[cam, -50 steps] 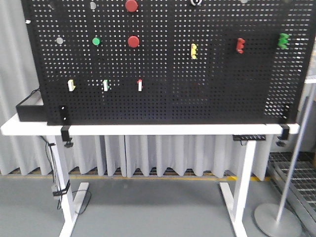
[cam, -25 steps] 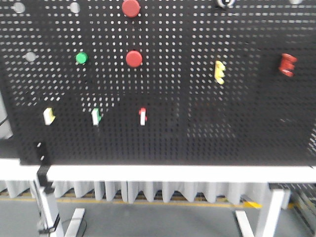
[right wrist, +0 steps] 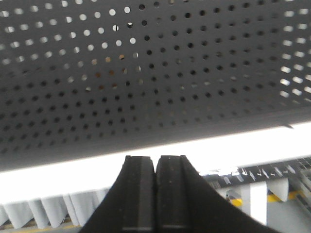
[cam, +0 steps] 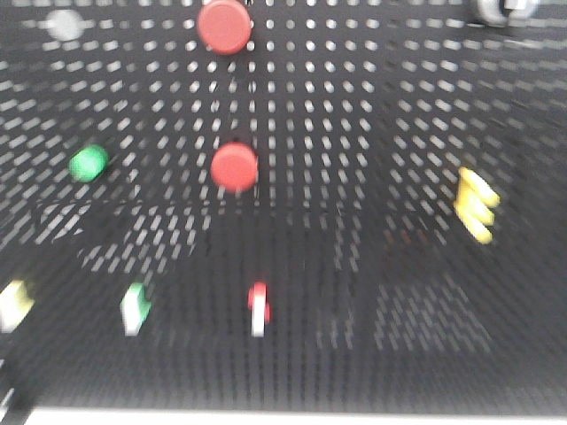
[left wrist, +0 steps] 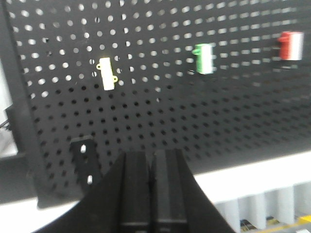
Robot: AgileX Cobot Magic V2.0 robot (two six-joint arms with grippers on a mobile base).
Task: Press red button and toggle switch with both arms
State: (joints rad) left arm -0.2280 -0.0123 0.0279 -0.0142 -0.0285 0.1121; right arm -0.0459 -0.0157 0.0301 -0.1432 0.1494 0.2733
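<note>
Up and to the right of the left gripper (left wrist: 151, 162), the red switch (left wrist: 290, 45) sits on the black board (left wrist: 146, 114), well apart from it. The red button (cam: 235, 166) shows only in the front view. Both grippers are squeezed closed on nothing; the right gripper (right wrist: 155, 165) is low by the white table (right wrist: 58, 177). I think no press or flip is done yet.
</note>
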